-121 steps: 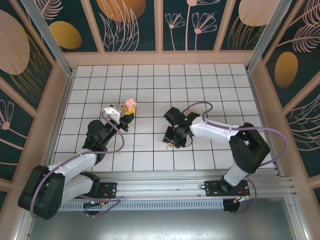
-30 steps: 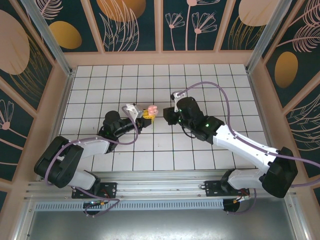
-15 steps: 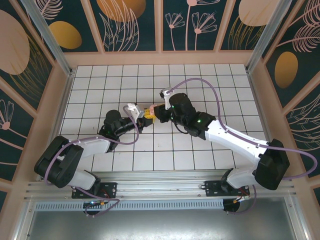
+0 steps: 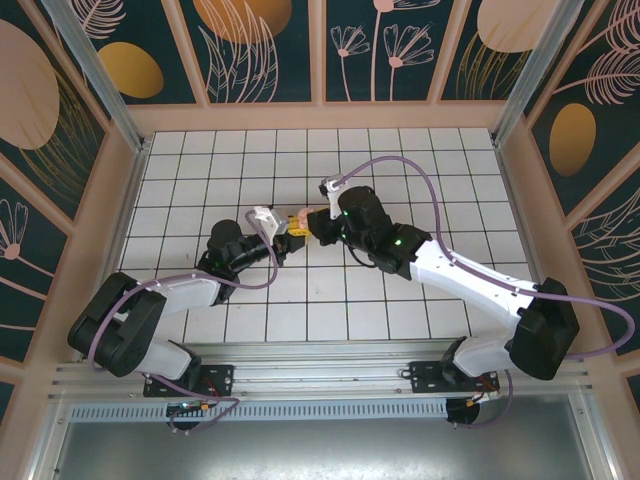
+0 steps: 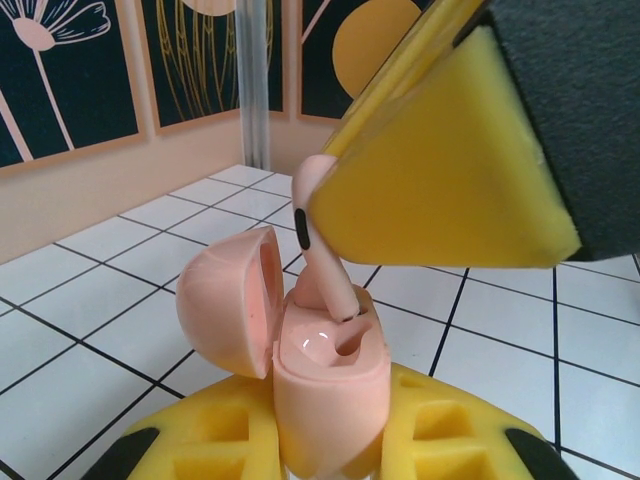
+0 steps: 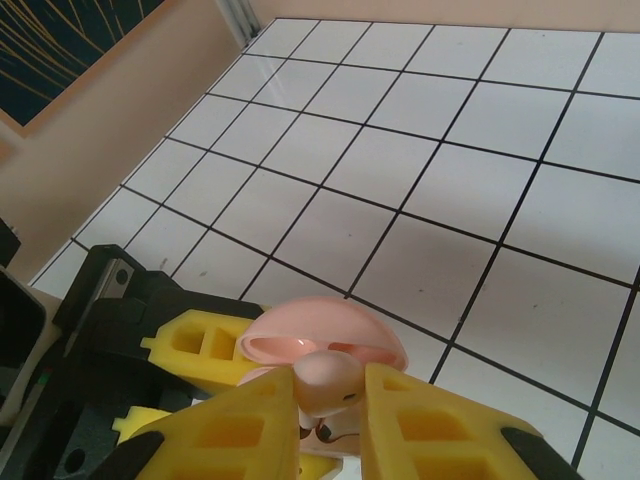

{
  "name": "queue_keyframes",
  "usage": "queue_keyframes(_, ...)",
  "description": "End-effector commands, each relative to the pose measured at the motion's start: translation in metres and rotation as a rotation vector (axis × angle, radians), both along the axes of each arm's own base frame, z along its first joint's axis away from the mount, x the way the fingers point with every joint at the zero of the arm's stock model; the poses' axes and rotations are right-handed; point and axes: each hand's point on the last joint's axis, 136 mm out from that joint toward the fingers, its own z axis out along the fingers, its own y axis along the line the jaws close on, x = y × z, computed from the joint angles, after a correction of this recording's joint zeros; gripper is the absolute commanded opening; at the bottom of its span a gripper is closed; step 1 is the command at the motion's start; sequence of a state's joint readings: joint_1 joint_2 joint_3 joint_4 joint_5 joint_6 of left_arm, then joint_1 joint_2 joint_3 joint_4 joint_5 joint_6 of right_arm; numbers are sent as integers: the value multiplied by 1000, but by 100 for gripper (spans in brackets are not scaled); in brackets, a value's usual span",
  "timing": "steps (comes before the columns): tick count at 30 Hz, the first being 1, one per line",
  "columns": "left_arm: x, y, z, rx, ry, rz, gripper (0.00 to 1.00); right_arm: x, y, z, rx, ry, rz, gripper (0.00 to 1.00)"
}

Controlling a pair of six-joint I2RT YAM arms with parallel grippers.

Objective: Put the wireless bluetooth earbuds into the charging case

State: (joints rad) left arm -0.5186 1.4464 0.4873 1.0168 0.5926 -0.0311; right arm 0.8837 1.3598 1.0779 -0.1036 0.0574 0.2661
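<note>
— What does the top camera give you?
— My left gripper (image 4: 292,228) and my right gripper (image 4: 308,222) meet tip to tip. What sits between them is too small to tell.
— And the left wrist?
— My left jaws are pressed on the charging case (image 5: 330,370), its lid open. An earbud (image 5: 322,262) stands just above them, with its stem's tip still just over the case's hole.
— The right wrist?
— My right jaws pinch that earbud's head, and the case is directly below them.
</note>
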Motion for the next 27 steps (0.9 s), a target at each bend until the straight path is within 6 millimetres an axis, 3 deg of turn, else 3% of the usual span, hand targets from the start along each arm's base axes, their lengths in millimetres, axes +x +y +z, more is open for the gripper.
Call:
queue_keyframes(1,0,-2,35,-65,-87,2,7,-9,5,6,-5,-15,40,20)
queue_keyframes(19,3,2,43,-73,-105,36,7,-17,5,-6,-21,14,45,22)
queue_keyframes(27,3,3,43,-68,-110,40,7,-16,6,4,4,-8,47,29)
